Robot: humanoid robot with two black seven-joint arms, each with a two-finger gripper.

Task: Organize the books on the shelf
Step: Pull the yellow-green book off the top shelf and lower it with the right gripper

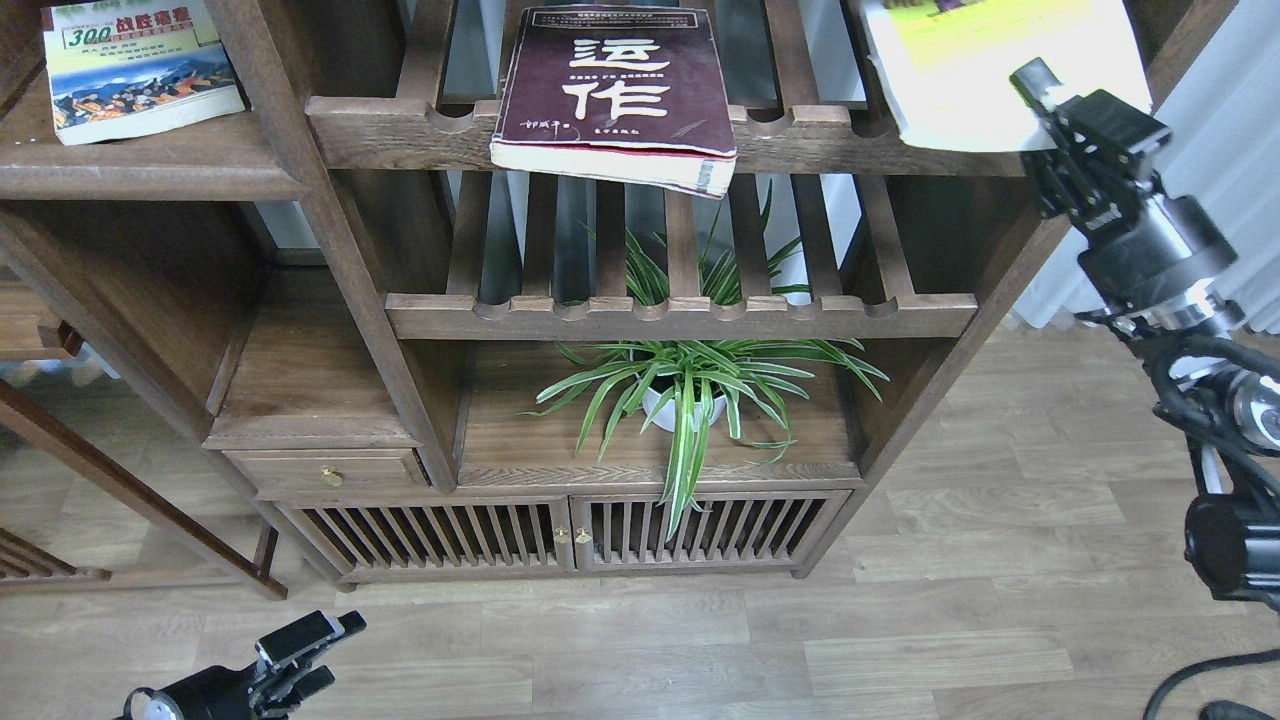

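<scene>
The thick maroon book [615, 85] lies flat on the top slatted rack, overhanging its front rail. The small green "300" book [135, 65] lies on the solid shelf board [150, 165] at the top left. My right gripper [1045, 100] is shut on the lower right corner of the yellow-green book [985, 75] and holds it above the rack's right end, partly cut off by the top edge. My left gripper [305, 655] is low at the bottom left over the floor, open and empty.
A second slatted rack [680, 315] sits below the top one. A potted spider plant [690, 390] stands on the board under it. A drawer [325, 470] and slatted cabinet doors [570, 535] are below. A white curtain [1220, 120] hangs at the right.
</scene>
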